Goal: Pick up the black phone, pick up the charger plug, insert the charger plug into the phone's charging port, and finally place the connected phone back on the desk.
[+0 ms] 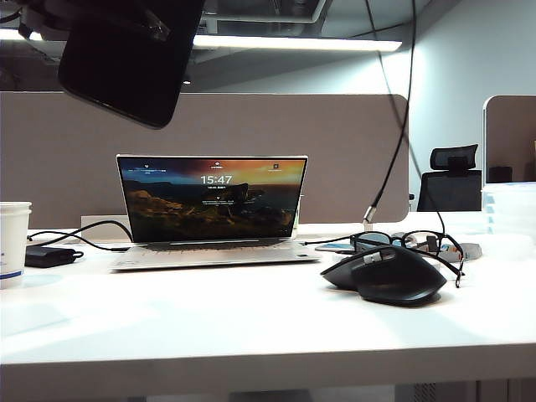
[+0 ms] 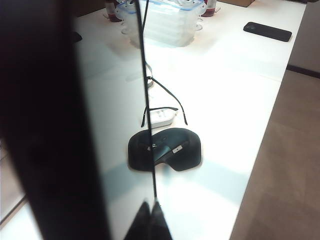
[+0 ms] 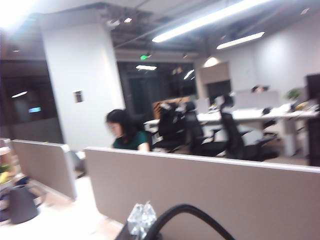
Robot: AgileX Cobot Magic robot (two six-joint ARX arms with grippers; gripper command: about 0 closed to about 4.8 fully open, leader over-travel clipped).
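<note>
1 open silver laptop (image 1: 213,209) | 1 humped black computer mouse (image 1: 385,275) | 1 pair of black-framed glasses (image 1: 410,244) | 1 white paper cup (image 1: 12,243)

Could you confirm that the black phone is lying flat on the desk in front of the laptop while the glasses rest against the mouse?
Not quite: the black phone is held up in the air above the desk, as the exterior view shows. The glasses do rest against the mouse, with the laptop behind.

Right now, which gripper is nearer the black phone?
Left: the left gripper clamps the black phone above the desk; the right gripper is apart, facing the partition.
</note>
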